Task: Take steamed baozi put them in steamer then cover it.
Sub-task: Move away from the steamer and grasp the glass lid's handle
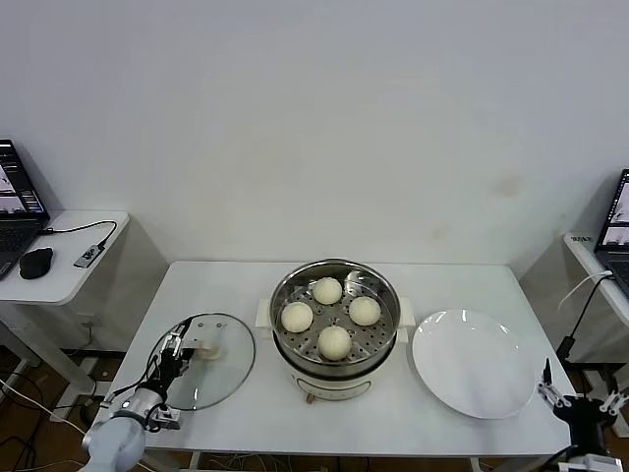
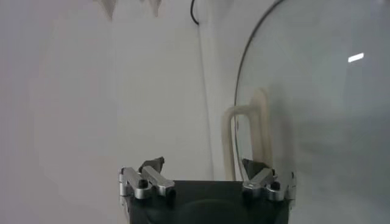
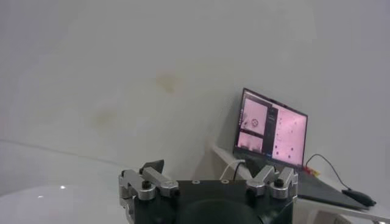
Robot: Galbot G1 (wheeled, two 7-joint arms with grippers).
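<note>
Four cream-white baozi [image 1: 327,290] [image 1: 297,316] [image 1: 365,311] [image 1: 334,341] sit inside the shiny steamer [image 1: 381,288] at the table's middle. The round glass lid [image 1: 228,376] with its cream handle [image 1: 205,348] lies flat on the table left of the steamer. My left gripper [image 1: 177,346] is open right at the lid's handle, at the lid's left side. In the left wrist view the handle [image 2: 244,137] stands just ahead of the open gripper [image 2: 203,165]. My right gripper [image 1: 580,398] is open and empty, parked off the table's front right corner.
An empty white plate [image 1: 467,362] lies right of the steamer. A side desk with a laptop [image 1: 18,202], mouse [image 1: 35,262] and cable stands at the far left. Another laptop [image 3: 269,128] on a desk stands at the far right.
</note>
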